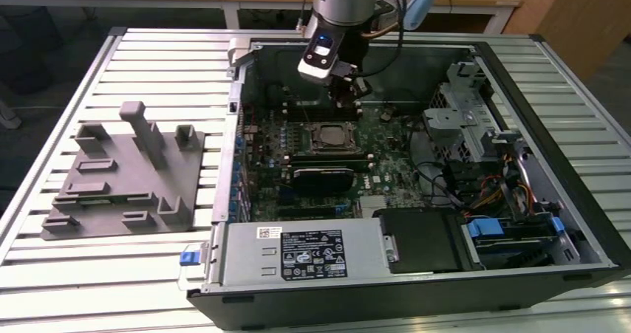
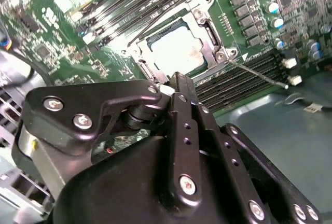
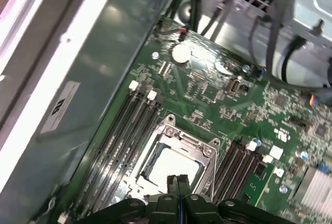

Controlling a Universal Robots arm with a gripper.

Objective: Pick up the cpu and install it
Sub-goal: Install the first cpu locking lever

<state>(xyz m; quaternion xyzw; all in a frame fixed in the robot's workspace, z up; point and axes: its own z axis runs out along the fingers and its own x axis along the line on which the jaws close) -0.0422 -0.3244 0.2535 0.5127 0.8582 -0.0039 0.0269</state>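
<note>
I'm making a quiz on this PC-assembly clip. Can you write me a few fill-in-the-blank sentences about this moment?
1. The cpu lies inside the ____ on the motherboard.
2. The gripper, fingers together, holds ____.
3. In the exterior view, the grey moulded tray sits to the ____ of the computer case.

Missing words: socket frame; nothing; left

Above the cpu [image 3: 174, 168] the way is open; the socket frame [image 3: 199, 149] and memory slots [image 3: 122, 130] stand close around it.
</note>
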